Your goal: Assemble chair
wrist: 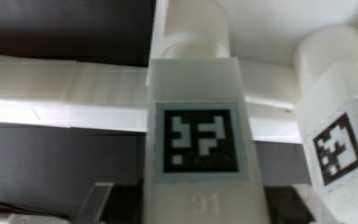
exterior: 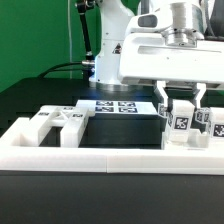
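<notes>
Gripper is pinching a tagged leg, jaws pressed onto its sides, at the exterior view's right, just behind the rail. A second leg is standing just beside it. Other chair parts are lying well apart, toward the exterior view's left. Recommendation: opening the jaws and leaving the leg standing in place, so the neighbour is not getting knocked; confirming the leg is seated before letting go and backing off.
</notes>
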Controlling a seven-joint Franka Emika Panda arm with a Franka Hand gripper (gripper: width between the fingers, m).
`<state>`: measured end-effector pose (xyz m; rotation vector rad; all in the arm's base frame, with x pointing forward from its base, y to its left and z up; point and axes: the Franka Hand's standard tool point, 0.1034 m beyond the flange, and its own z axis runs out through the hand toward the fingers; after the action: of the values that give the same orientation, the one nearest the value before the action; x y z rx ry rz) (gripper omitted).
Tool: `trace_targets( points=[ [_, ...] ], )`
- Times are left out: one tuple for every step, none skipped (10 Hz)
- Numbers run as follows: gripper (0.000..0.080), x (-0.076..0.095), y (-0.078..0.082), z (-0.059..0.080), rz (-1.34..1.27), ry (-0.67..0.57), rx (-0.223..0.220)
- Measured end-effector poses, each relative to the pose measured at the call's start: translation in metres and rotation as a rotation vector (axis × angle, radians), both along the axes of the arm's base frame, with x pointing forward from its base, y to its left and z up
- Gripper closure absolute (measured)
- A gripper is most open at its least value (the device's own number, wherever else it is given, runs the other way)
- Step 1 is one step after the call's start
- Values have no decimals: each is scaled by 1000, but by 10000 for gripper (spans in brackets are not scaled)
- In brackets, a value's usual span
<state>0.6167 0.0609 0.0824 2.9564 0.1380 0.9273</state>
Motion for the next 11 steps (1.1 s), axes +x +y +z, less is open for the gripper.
trace_targets(
  points=[
    [505,-1,0,-1,2,6,-1],
    [297,-1,0,-1,3,7,-2],
    [297,-1,0,-2,5,7,-4],
    [181,-1,0,-2,5,8,-4],
    [159,-1,-1,-2,6,8,-6],
    [159,-1,-6,-2,5,10,-11],
    [151,-1,-5,-1,7,8,-11],
    [151,-1,-5,0,8,11,-12],
    [151,0,-6,7,12,20,-11],
    [151,3,-8,18,16,26,-10],
    [151,5,-9,26,19,33,-10]
  ],
)
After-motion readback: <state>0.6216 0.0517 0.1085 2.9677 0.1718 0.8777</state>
